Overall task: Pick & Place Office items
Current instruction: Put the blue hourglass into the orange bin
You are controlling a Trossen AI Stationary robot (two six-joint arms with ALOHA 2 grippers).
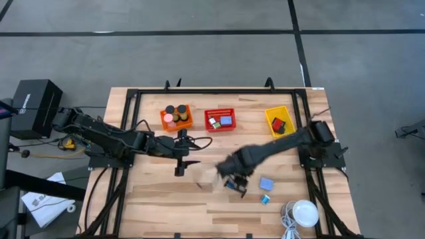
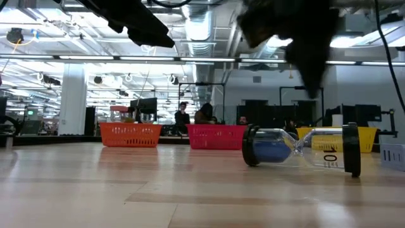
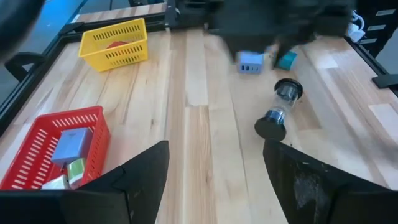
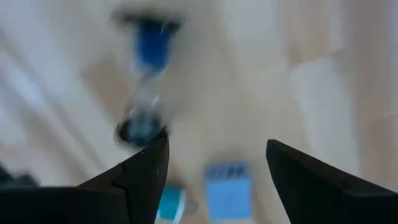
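A sand timer (image 2: 302,149) with blue sand and black end caps lies on its side on the wooden table, also seen in the left wrist view (image 3: 278,109). A light blue block (image 1: 266,184) and a small teal piece (image 1: 265,199) rest flat on the table nearby. My right gripper (image 1: 236,186) hangs above the table beside them, pointing down, open and empty (image 4: 217,143); the timer (image 4: 143,81) is blurred beyond its fingers. My left gripper (image 1: 180,166) waits open at centre left (image 3: 214,146), clear of the table.
Three mesh baskets stand along the far side: orange (image 1: 176,117) with cylinders, red (image 1: 220,120) with blocks, yellow (image 1: 279,121) with a red piece. A white dome with a cable (image 1: 305,214) sits at the near right corner. Bare wood lies at the near left.
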